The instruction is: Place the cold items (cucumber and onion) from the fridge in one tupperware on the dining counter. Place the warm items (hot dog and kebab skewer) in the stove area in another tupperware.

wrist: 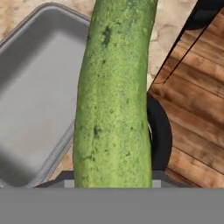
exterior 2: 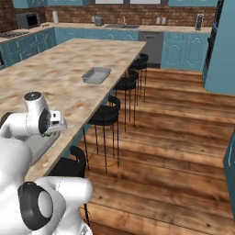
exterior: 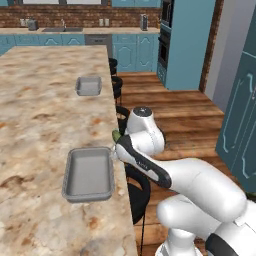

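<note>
Glossy white rounded arm (exterior: 200, 190), dark joint bands, seemingly grey caps

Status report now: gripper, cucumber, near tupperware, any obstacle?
Gripper shut on cucumber. Held at counter edge beside near tupperware, not yet in it. Nothing in the way; black stool below.

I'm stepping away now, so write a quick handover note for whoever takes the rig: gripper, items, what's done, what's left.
Gripper: shut on the cucumber, held beside the near tub at the dining counter edge, above a stool.
Both tubs, near and far tub, are empty.
Done: cucumber brought over.
Left: drop the cucumber in a tub, then add the onion; hot dog and kebab skewer go in the other.
</note>
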You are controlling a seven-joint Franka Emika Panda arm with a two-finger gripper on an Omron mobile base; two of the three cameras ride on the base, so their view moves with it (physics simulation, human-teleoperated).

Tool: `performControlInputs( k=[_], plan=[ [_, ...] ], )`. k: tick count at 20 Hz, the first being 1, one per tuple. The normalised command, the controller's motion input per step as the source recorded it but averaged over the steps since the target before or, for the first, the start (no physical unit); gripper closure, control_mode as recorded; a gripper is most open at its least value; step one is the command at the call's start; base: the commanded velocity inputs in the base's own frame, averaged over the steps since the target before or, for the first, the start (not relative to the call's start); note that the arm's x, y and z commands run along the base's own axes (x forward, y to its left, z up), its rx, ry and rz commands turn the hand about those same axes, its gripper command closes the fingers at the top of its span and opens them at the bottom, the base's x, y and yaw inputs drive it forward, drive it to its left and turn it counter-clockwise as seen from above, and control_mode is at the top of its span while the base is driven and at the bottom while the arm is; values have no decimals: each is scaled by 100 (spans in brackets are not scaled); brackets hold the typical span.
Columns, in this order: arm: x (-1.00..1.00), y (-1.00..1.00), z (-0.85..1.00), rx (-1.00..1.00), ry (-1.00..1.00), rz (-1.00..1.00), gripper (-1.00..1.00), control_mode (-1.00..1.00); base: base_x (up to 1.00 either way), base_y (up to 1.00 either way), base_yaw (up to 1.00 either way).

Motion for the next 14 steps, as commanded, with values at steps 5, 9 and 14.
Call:
performControlInputs(
  k=[5,9,14],
  plan=[
    [17,100,-66,-4,20,-3,100,-100,0,0,0],
    [7,100,-80,-7,12,-10,100,-100,0,0,0],
    [42,100,-35,-6,0,-16,100,-100,0,0,0]
  ],
)
